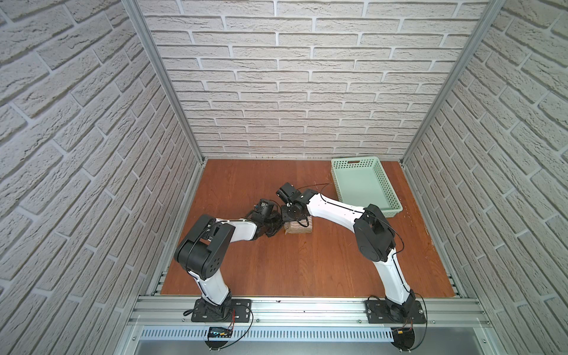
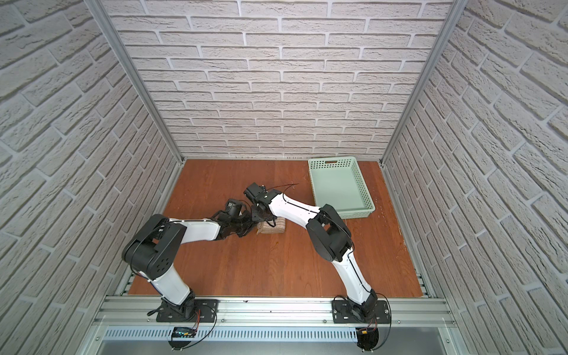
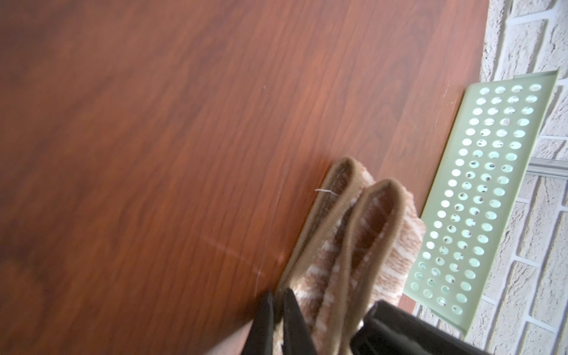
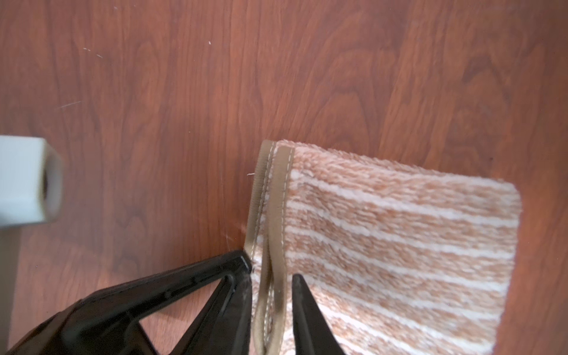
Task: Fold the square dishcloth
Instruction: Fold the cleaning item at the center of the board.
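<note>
Right wrist view is where most of it gets told. The square dishcloth (image 4: 399, 246) is seen already folded into a small thick bundle, striped face up, lying about mid-bench. Its long axis runs roughly between the bench's left and right edges, stacked hems pointed at the left edge, rounded fold toward the right one.

The right gripper (image 4: 272, 270) is caught with its fingers parted either side of those hems, which look slack rather than squeezed. The left gripper (image 3: 279, 292) is nipped nearly together on the lowest hem corner, as far as can be told.

Both are parked at that same hem end, with the right arm reached across the bundle and the left brought in from its own side. The cloth lies beyond the fingers toward the right edge, so any retreat is probably best made leftward, or the layers could get dragged open.

The left wrist view shows two open loops end-on and a loose thread (image 3: 322, 191). In both top views the grip is hidden by the wrists, though a green basket (image 1: 392, 211) is shown in the far right corner.
</note>
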